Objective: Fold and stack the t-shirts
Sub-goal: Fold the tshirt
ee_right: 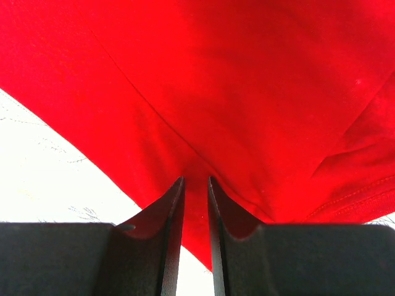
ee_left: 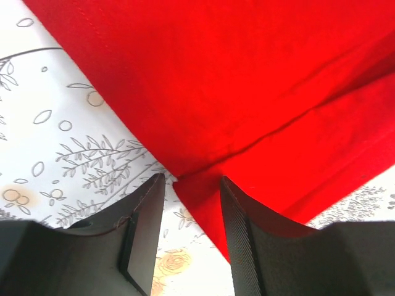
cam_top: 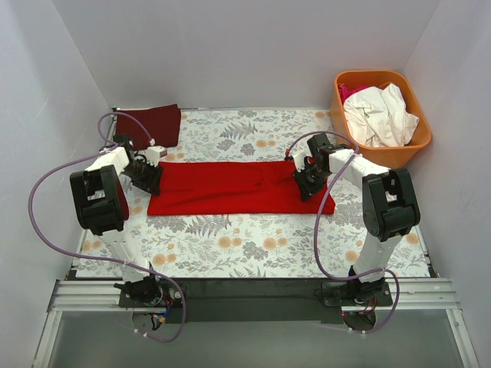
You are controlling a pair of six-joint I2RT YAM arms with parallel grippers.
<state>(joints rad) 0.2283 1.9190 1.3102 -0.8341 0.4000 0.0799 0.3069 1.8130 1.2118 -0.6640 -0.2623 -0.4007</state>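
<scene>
A bright red t-shirt [cam_top: 238,188] lies folded into a long band across the middle of the floral table [cam_top: 253,245]. My left gripper [cam_top: 146,178] is at its left end. In the left wrist view it [ee_left: 192,179] is open, low over the table, with a corner of the red shirt [ee_left: 247,80] between its jaws. My right gripper [cam_top: 307,180] is at the shirt's right end. In the right wrist view it [ee_right: 196,179] has its jaws nearly together over flat red cloth [ee_right: 234,80], with a crease running past the tips.
A folded dark red shirt [cam_top: 149,125] lies at the back left corner. An orange basket [cam_top: 420,142] at the back right holds white clothes [cam_top: 380,115] and a pink item [cam_top: 349,92]. White walls enclose the table.
</scene>
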